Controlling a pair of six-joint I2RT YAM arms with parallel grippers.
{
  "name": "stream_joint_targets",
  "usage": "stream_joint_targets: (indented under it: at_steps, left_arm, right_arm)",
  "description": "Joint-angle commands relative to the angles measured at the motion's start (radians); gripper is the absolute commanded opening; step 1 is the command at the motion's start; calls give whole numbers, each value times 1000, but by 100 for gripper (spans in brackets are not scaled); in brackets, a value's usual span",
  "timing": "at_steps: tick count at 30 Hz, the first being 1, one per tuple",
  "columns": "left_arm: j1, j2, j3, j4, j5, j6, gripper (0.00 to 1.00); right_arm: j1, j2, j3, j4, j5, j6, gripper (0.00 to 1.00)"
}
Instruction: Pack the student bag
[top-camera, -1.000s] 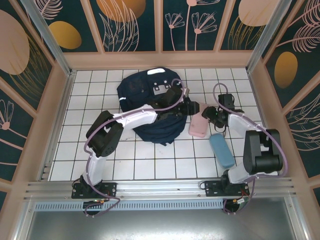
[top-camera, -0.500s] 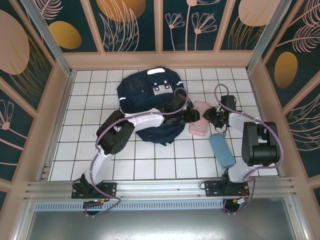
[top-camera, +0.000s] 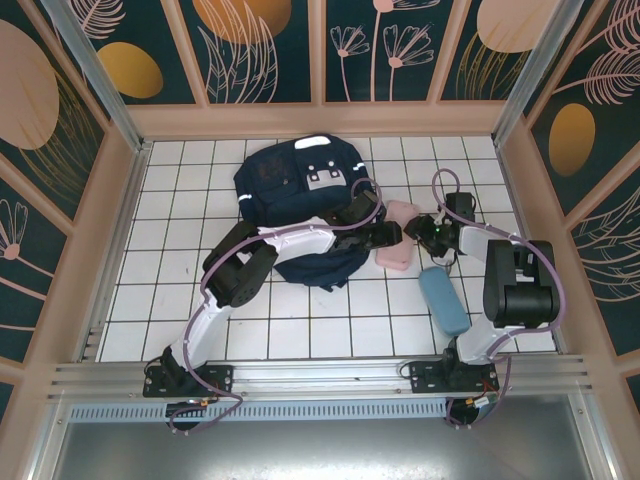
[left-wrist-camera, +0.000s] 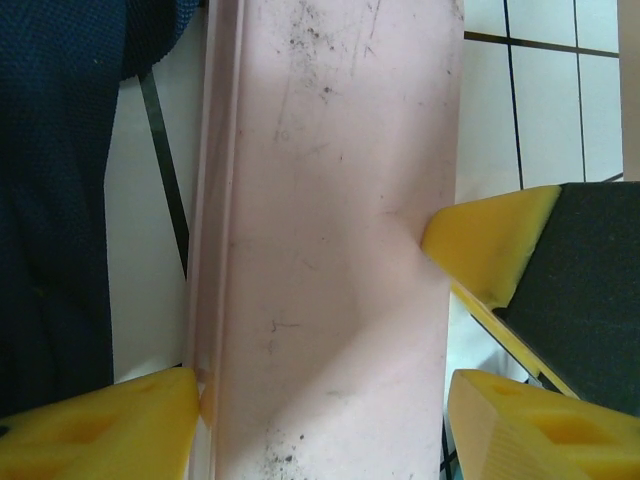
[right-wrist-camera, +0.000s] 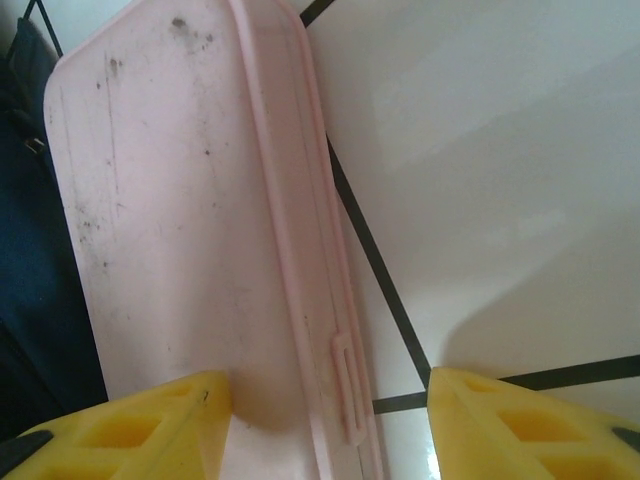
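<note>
Student bag (top-camera: 285, 185) lies with long axis near-to-far; left jaws clamp pink case (top-camera: 397, 258), right jaws apart astride its right edge.

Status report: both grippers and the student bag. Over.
Left gripper straddles pink case, grip unclear. Right gripper open, astride the same case's right edge. Student bag alongside, case not yet in. Blue case lies apart, nothing seen blocking.
</note>
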Motion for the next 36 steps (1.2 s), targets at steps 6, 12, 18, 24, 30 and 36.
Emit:
stream_joint_targets:
  at_steps: [6, 12, 18, 24, 30, 36]
  left_arm:
    - [8, 103, -19, -140, 44, 27, 61]
    - [10, 118, -16, -135, 58, 34, 50]
    - [20, 104, -32, -115, 55, 28, 39]
    - [27, 72, -52, -80, 68, 29, 38]
    - [27, 36, -50, -62, 99, 47, 38]
    - [28, -63, -46, -71, 111, 97, 46]
  right_arm:
    - [6, 70, -25, 54, -190, -5, 58]
    - [7, 63, -40, 102, -325, -15, 66]
    - [6, -58, -89, 195, -496, 20, 64]
    - [10, -107, -87, 141, -433, 31, 60]
    - [14, -87, -100, 150, -330, 67, 44]
    - [15, -153, -113, 162, -251, 90, 22]
